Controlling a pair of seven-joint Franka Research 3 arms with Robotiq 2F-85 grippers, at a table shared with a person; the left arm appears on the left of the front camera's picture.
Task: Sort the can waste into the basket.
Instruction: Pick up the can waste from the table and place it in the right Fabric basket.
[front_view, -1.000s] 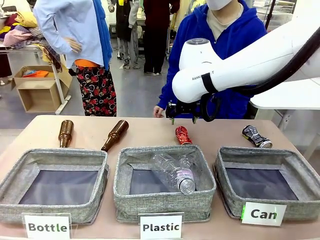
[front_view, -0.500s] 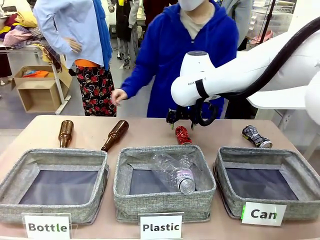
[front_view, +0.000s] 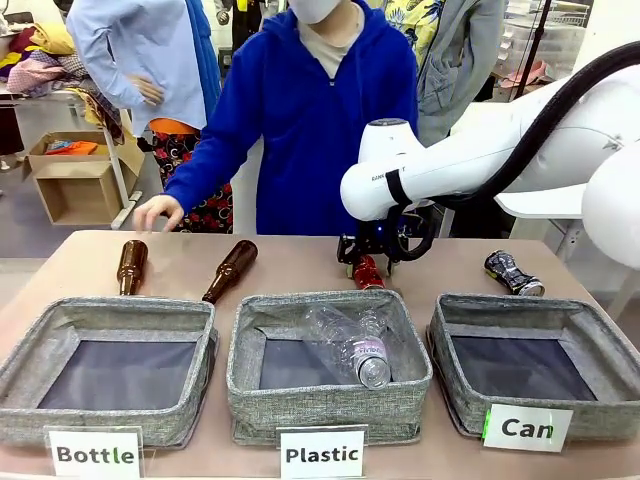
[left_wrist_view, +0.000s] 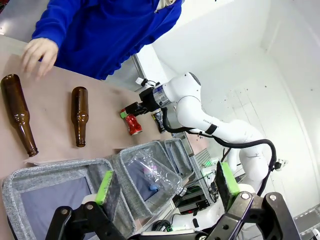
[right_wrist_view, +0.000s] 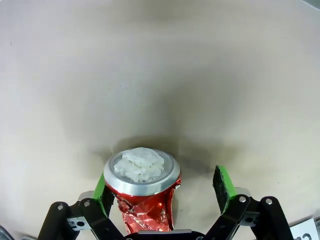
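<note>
Red can (front_view: 366, 272) lies near the table's (front_view: 290, 255) far edge, behind the Plastic basket (front_view: 330, 400); the right gripper (front_view: 366, 262) straddles it, fingers spread. The black and silver can (front_view: 514, 272) lies by the far edge too, behind the Can basket (front_view: 598, 335).

From the left wrist, the left gripper (left_wrist_view: 165, 182) hangs released, grasping nothing.

From the right wrist, the red can (right_wrist_view: 142, 187) sits between unclenched pads, close against one, apart from the other.
</note>
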